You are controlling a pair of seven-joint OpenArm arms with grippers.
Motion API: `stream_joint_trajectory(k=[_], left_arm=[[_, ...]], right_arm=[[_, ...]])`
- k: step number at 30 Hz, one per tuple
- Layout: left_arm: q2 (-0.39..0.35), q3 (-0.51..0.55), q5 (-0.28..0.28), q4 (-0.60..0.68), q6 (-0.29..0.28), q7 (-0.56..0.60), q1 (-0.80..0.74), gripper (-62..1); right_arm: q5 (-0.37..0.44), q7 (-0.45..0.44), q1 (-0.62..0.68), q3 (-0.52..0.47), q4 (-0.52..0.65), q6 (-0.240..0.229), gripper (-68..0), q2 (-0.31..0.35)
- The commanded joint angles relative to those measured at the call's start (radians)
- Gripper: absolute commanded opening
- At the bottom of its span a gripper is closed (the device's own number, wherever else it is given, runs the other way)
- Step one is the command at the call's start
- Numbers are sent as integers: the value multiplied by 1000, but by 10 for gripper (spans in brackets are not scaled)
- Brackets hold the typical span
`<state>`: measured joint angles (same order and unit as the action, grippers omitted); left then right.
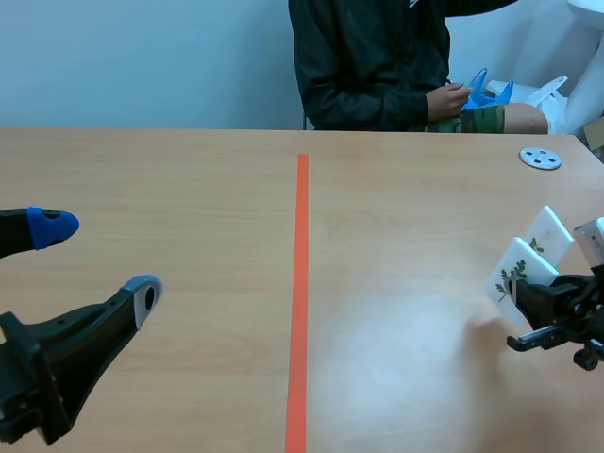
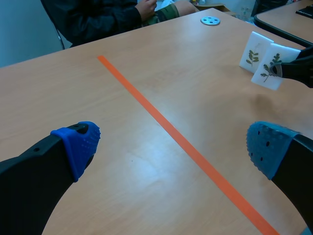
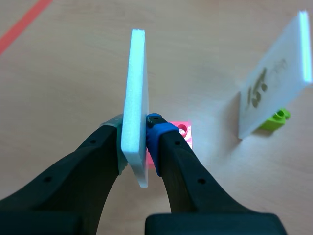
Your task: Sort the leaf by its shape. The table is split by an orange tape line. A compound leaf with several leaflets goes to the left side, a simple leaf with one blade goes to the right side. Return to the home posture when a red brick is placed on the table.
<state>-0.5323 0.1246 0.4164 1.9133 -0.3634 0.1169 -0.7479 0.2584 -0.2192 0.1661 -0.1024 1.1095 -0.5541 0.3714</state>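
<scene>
Person (image 1: 377, 66) seated opposite, grey disc (image 1: 540, 159) (with holes), perhaps a blue bag (image 1: 481, 92)

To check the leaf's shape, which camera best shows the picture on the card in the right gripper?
Left wrist view: the held card faces it, showing a sprig of several leaflets. The scene view shows it smaller; the right wrist view shows only its edge between the fingers.

Bright, even light leaves a soft glare on the table (image 1: 396, 326).
</scene>
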Motion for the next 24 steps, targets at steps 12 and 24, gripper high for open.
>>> stream_joint_trajectory(k=[12, 24], left_arm=[[0, -4, 6, 12, 2, 15, 3, 14], [0, -4, 6, 12, 2, 15, 3, 14]], right_arm=[[-24, -56, -165, 1, -177, 144, -660, 0], [-48, -83, -177, 1, -256, 188, -660, 0]])
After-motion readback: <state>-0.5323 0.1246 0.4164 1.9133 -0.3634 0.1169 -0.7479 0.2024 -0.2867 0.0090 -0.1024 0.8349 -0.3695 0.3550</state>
